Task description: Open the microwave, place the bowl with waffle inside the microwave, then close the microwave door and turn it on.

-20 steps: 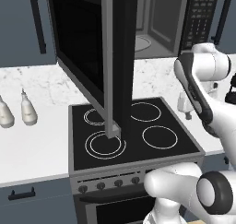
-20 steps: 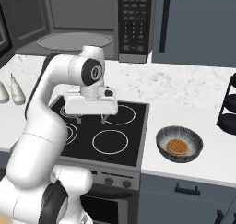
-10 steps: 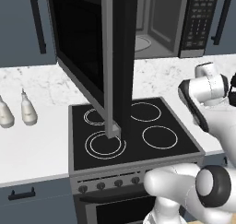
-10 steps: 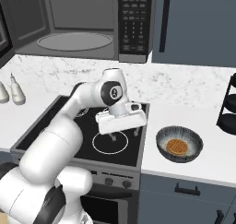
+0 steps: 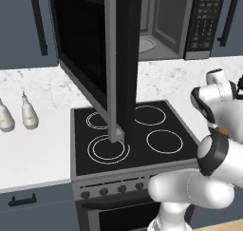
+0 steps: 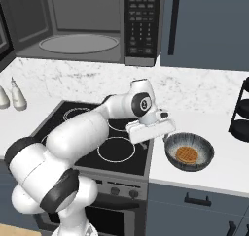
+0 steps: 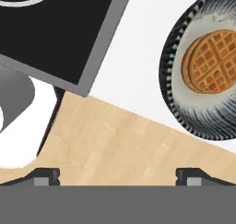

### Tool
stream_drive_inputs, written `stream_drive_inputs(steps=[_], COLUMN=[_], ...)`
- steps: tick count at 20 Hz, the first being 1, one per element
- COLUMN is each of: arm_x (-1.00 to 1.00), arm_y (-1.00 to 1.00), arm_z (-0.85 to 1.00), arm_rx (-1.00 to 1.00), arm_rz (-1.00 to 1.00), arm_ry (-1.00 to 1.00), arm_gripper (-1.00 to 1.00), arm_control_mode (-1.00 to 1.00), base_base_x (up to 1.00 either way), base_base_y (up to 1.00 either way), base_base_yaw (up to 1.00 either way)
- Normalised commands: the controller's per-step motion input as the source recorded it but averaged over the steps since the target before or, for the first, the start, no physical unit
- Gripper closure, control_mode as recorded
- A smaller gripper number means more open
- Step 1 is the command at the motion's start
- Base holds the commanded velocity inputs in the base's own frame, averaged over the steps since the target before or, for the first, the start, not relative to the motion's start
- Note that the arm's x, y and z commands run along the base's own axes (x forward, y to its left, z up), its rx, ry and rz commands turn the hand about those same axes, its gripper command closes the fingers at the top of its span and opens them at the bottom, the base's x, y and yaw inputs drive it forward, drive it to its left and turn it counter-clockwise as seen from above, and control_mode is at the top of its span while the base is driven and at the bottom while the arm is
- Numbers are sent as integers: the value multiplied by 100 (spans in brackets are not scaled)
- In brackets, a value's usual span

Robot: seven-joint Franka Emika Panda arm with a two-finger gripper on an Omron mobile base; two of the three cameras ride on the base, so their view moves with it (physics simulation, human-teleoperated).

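The microwave stands open above the counter, its grey inside bare and its keypad on the right. Its door swings out over the stove. The bowl with waffle rests on the white counter to the right of the stove. My gripper hovers just left of the bowl, over the stove's right edge, pointing down. In the hand view the bowl lies at the upper right, off to one side of my open gripper, and nothing is between the fingertips.
The black four-ring stove fills the counter's middle. Two pale bottles stand on the counter left of it. A black rack stands at the far right. Dark cabinet doors with bar handles flank the microwave.
My arm has swung right, from over the stove's middle to the stove's right edge beside the bowl, and the hand has come lower. The jaws stayed wide.
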Motion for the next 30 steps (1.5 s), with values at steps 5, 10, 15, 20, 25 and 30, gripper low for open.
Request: stream_drive_inputs(steps=[5, 10, 15, 20, 25, 30], arm_x=[46, 42, 35, 38, 39, 6], arm_y=[-24, -21, -23, -20, -21, -20], arm_z=[-54, -50, -47, -35, -22, -22], arm_rx=[-5, -2, 0, 0, 0, 0], arm_rz=[11, 10, 6, 2, 0, -1], arm_ry=[0, 0, 0, 0, 0, 0], arm_gripper=[-100, -100, -100, -100, -100, 100], arm_control_mode=[-100, -100, -100, -100, -100, -100], base_base_x=[0, 0, 0, 0, 0, 0], base_base_y=[0, 0, 0, 0, 0, 0], base_base_yaw=[0, 0, 0, 0, 0, 0])
